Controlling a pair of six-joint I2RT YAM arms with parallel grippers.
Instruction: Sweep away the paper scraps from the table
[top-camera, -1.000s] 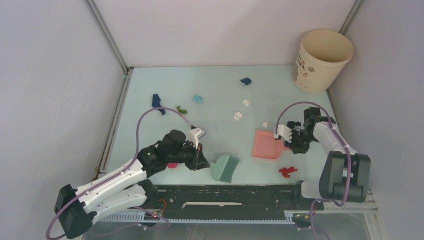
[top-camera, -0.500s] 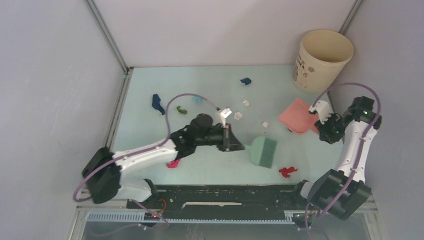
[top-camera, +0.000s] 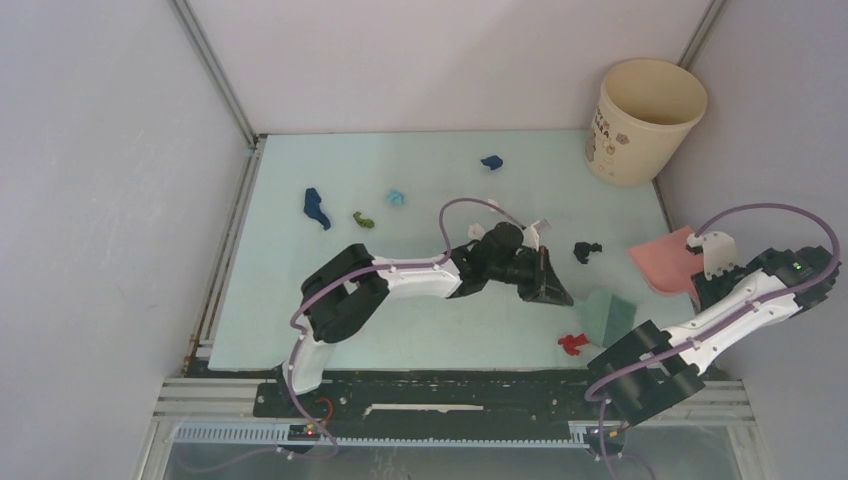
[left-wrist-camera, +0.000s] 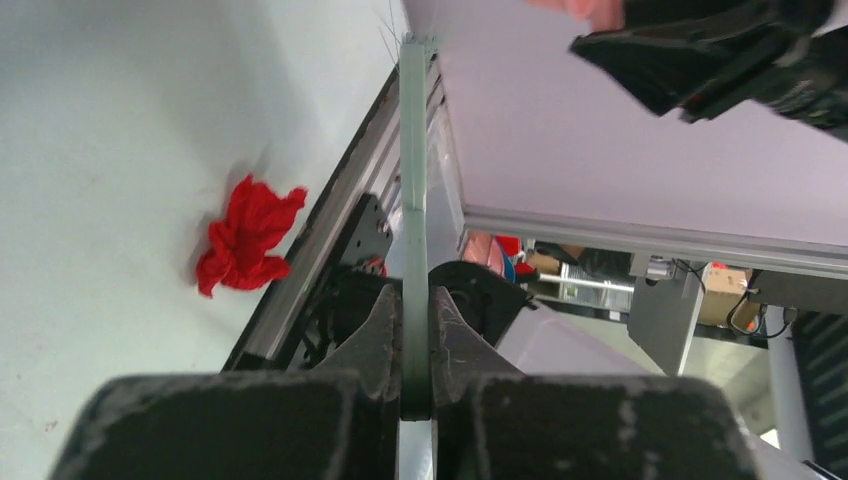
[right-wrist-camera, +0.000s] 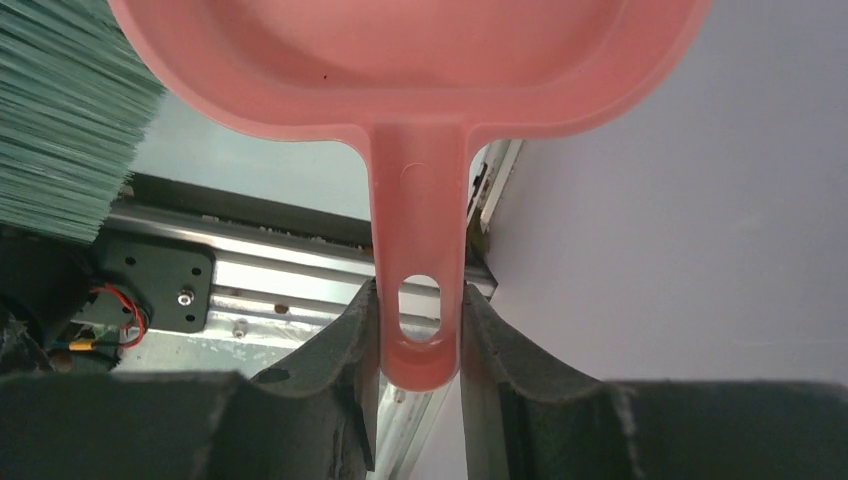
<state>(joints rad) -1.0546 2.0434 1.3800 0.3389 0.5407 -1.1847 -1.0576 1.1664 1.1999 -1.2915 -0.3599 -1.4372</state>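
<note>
Most scraps lie loose on the desk (top-camera: 420, 160): a dark blue scrap (top-camera: 316, 208), a green scrap (top-camera: 362, 219) and a teal scrap (top-camera: 396, 197) on the far left, and a blue scrap (top-camera: 491, 162) far of centre, all well apart from the tools. The left arm reaches across to the right half. The left gripper (top-camera: 550, 290) is clamped on the thin handle of the brush (top-camera: 607, 313), which the wrist view shows edge-on between the jaws, a grip that probably keeps the head from twisting while it sweeps. The red scrap (top-camera: 571, 343) lies just beside the brush, by the near rail, so it looks like the closest target; a dark scrap (top-camera: 587, 250) sits farther off. The right gripper (right-wrist-camera: 418, 320) is clamped on the handle of the dustpan (top-camera: 665, 262), held at the right edge with its mouth towards the far side, seemingly to catch what gets pushed over. I cannot tell whether its lip touches the desk. The bucket (top-camera: 645, 118) stands in the far right corner, probably for emptying the dustpan.
</note>
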